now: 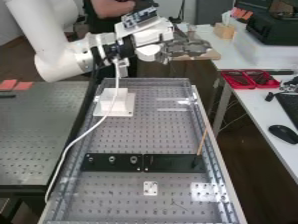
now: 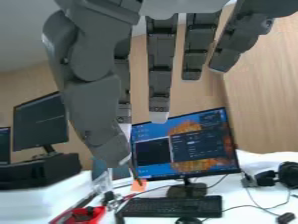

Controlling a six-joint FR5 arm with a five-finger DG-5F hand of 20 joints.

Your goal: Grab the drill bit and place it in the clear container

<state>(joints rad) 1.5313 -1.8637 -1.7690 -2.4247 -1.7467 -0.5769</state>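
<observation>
Over past the far end of the perforated bench (image 1: 163,134), the hand (image 1: 183,48) is spread wide with its fingers straight, though the wrist view cuts it off at the base. A thin tan rod (image 1: 202,142) slants up from the black strip (image 1: 174,163); it's too small for me to tell whether that's the drill bit.

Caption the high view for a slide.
White robot arm with its dark grey hand high near the far end of a perforated bench.
</observation>
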